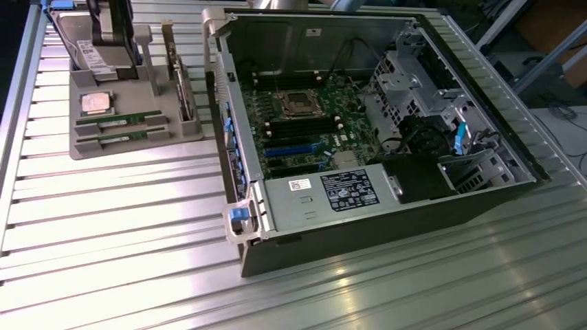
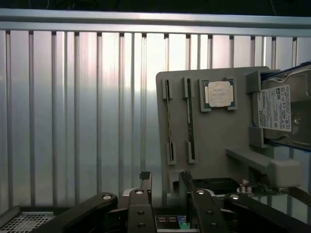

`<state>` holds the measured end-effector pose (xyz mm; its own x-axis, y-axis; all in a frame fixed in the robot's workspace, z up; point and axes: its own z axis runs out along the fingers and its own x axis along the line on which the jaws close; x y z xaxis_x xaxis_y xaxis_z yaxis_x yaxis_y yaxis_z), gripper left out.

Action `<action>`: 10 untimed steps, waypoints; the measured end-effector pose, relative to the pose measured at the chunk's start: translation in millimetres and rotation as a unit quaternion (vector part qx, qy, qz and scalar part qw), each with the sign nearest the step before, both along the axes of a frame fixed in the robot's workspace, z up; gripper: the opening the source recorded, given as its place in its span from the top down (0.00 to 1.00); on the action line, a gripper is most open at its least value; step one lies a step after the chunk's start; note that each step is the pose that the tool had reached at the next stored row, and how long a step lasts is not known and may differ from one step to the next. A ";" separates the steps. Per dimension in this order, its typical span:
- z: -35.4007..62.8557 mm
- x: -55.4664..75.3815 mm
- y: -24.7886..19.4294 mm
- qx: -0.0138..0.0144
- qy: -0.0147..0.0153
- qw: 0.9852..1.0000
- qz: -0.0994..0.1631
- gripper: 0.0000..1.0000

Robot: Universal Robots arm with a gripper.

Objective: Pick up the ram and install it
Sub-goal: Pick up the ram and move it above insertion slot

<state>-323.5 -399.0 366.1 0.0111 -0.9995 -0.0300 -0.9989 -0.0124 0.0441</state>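
Observation:
Two green ram sticks (image 1: 114,119) (image 1: 114,139) lie side by side in the slots of a grey holder tray (image 1: 137,148) on the exterior view's left. The wrist view sees them edge-on as thin strips (image 2: 168,127) (image 2: 190,121) on that tray (image 2: 218,141). My gripper (image 2: 165,180) hangs above the tray's far end, apart from both sticks. It is open, and nothing lies between its dark fingertips (image 2: 145,177). The open computer case (image 1: 367,206) shows its motherboard, with black memory slots (image 1: 303,128) below the processor socket (image 1: 298,103).
On the tray also sit a square silver processor chip (image 1: 95,102) (image 2: 219,93), a hard drive (image 1: 96,41) (image 2: 282,109) and an upright expansion card (image 1: 183,93). A power supply (image 1: 330,192) fills the case's near end. Everything rests on a ribbed aluminium table (image 1: 119,227).

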 end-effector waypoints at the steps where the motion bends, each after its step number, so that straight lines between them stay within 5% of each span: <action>1: -1.1 -0.2 0.0 0.000 0.000 1.000 0.000 0.64; 10: -8.5 -2.0 0.0 0.001 0.000 1.000 0.000 0.64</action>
<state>-325.5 -399.0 357.7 0.0114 -0.9994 -0.0322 -0.9989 -0.0128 0.0442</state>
